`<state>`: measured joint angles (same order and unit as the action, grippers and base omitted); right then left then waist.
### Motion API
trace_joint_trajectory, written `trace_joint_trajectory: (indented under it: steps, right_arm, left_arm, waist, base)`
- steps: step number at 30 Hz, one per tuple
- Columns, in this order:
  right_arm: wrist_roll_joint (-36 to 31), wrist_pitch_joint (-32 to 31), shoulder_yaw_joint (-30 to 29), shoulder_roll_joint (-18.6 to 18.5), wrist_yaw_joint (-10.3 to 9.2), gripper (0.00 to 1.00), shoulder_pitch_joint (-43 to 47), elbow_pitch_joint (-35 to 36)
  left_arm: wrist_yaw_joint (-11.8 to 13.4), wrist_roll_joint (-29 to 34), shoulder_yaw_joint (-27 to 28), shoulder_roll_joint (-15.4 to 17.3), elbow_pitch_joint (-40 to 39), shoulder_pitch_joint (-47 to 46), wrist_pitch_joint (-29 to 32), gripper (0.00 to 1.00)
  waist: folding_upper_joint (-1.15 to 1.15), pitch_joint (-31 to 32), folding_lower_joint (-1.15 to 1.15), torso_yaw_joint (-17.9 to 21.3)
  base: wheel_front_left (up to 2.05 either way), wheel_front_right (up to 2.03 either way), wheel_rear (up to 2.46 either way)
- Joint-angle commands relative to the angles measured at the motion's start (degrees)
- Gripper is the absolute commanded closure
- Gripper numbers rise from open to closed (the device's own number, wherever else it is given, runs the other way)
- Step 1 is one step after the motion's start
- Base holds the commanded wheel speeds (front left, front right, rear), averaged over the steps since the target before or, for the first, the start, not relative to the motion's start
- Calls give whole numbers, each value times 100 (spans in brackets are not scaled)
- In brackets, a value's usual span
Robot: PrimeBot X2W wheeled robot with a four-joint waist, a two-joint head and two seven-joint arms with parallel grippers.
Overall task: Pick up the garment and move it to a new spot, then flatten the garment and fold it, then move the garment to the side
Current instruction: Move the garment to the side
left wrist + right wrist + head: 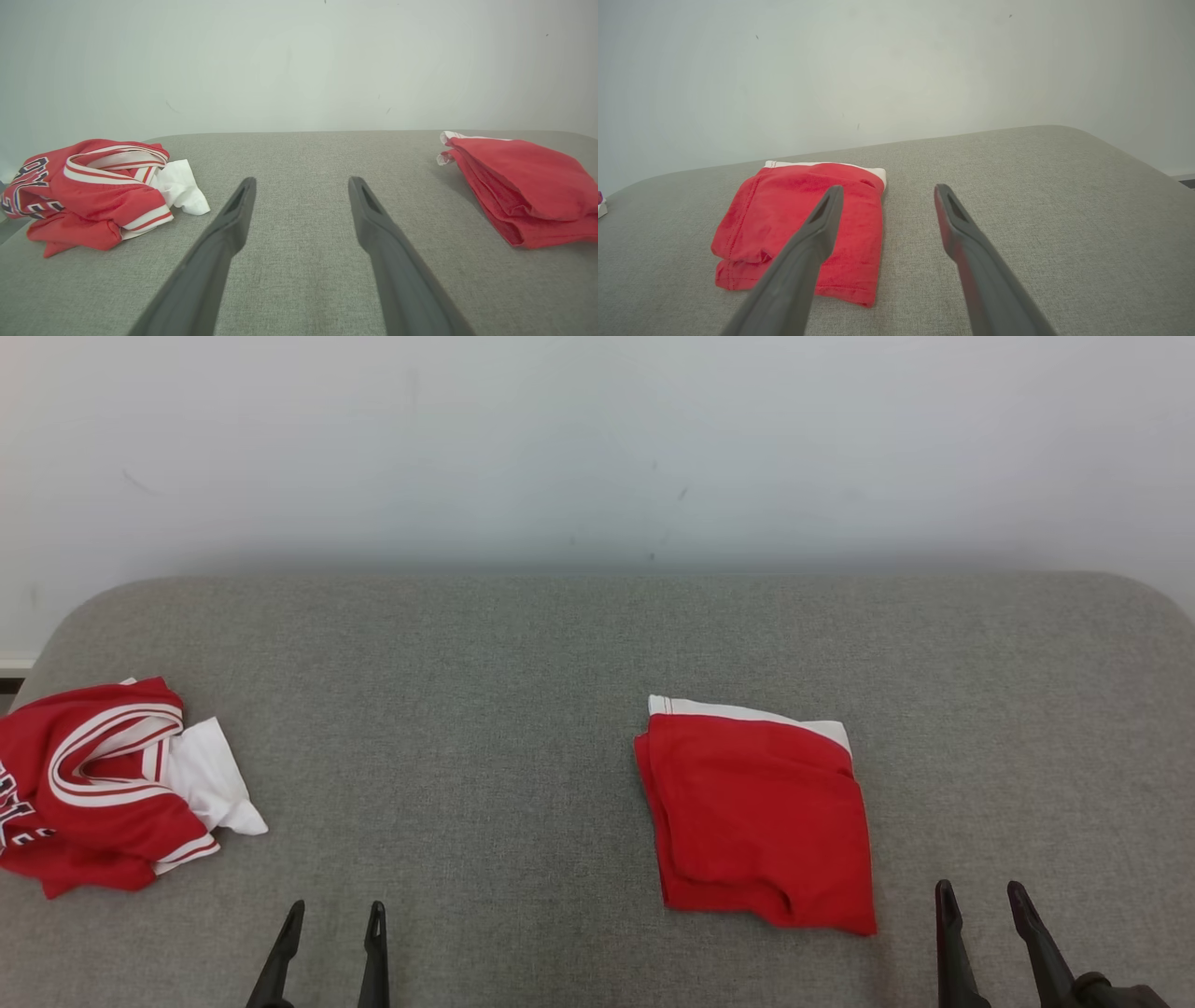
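A crumpled red-and-white jersey is lying at the left edge of the grey cushion. The left gripper is hovering over the cushion's near edge, jaws spread wide and holding nothing. The folded red garment is resting right of the cushion's middle. The right gripper is hovering over the cushion's near right, likewise spread and empty.

Grey fabric-covered counter, far corners rounded. Pale off-white wall directly behind it, with a few dark specks and a faint scuff. White skirting strip just off the counter's far-left corner. Light is even and soft.
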<state>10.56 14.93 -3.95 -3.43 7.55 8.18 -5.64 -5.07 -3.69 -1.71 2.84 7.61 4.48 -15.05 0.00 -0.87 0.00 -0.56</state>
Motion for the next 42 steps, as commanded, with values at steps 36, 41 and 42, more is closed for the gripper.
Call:
trace_joint_trajectory:
  steps: [36, 41, 42]
  right_arm:
    - [898, -584, 1212, -307, -10, 53, -4059, -6045]
    - [1041, -479, 1352, -526, -12, 100, -4272, -6298]
    - [1059, -443, 1383, -593, -13, 100, -4300, -6324]
  left_arm:
    - [19, -194, -449, 6, 220, -310, -23, 0]
    - [20, -208, -504, 6, 236, -444, -23, 0]
    - [27, -219, -499, 6, 223, -456, -23, 0]
  waist:
    - [0, -348, 0, -450]
    - [0, -457, 0, -488]
    - [0, -478, 0, -483]
  base:
    - [0, 0, 0]
    - [0, 0, 0]
    - [0, 0, 0]
